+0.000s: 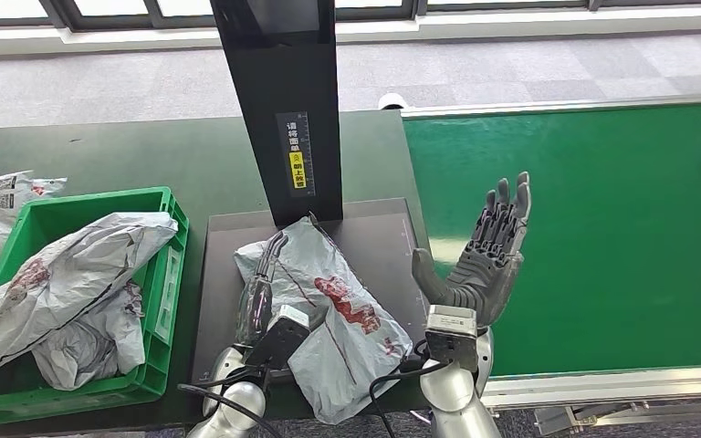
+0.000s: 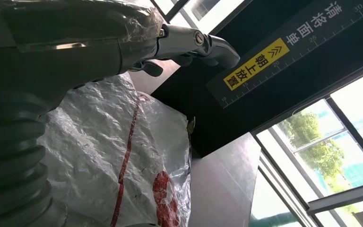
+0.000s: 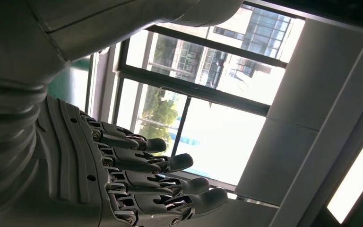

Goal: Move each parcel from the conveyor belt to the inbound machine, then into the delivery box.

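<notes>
The grey parcel [image 1: 333,310] lies on the dark scanner plate [image 1: 383,228] below the black post [image 1: 283,100], and the left hand [image 1: 260,292] rests open on its left part. The right hand [image 1: 484,260] hangs over the green belt [image 1: 602,228], fingers [image 1: 509,203] spread, holding nothing. More parcels fill the green box [image 1: 166,274] at left.
</notes>
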Tool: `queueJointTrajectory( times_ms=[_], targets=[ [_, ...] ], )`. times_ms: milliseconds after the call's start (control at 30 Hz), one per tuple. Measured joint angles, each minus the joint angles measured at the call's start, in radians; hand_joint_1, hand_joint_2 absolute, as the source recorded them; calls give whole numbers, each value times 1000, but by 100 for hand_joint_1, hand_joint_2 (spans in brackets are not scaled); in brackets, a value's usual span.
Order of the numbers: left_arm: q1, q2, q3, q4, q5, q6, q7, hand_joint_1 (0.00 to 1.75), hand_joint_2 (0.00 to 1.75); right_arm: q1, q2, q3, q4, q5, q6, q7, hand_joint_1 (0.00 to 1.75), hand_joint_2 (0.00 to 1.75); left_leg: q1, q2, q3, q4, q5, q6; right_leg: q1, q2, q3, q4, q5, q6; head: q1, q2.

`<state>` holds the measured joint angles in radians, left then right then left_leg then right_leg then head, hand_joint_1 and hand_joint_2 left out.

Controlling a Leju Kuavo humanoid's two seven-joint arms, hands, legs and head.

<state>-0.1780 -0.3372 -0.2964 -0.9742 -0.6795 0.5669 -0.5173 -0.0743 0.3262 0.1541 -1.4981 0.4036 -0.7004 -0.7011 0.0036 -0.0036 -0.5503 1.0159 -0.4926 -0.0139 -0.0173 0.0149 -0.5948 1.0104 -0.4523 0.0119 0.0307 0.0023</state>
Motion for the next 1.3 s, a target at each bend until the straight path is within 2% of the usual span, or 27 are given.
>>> queueJointTrajectory(
  times_ms=[467,533,600,667,900,1300],
  targets=[
    [0,0,0,1,-2,-2,3,0,175,0,0,0,0,0,0,0,0,175,0,0,0,0,0,0,0,0,0,0,0,0,0,0],
    [-3,0,0,14,-44,-36,61,0,175,1,0,-1,-1,3,0,0,0,175,0,0,0,0,0,0,0,0,0,0,0,0,0,0],
    [-14,-2,-5,68,-102,-76,168,0,175,3,0,-2,-7,8,0,0,0,175,0,0,0,0,0,0,0,0,0,0,0,0,0,0],
    [-27,-4,-16,144,-102,-66,221,0,175,6,0,-4,-12,12,0,0,0,175,0,1,0,0,0,0,0,0,-1,0,0,0,0,0],
    [-86,-13,-85,300,-21,-16,224,0,175,11,0,-20,-14,17,0,1,0,175,0,0,0,0,0,0,-1,0,1,0,1,0,0,0],
    [-124,-23,-120,366,-14,-12,227,0,175,19,0,-30,-14,17,0,1,0,175,0,0,2,0,0,0,-1,0,3,0,1,0,0,0]
  ],
)
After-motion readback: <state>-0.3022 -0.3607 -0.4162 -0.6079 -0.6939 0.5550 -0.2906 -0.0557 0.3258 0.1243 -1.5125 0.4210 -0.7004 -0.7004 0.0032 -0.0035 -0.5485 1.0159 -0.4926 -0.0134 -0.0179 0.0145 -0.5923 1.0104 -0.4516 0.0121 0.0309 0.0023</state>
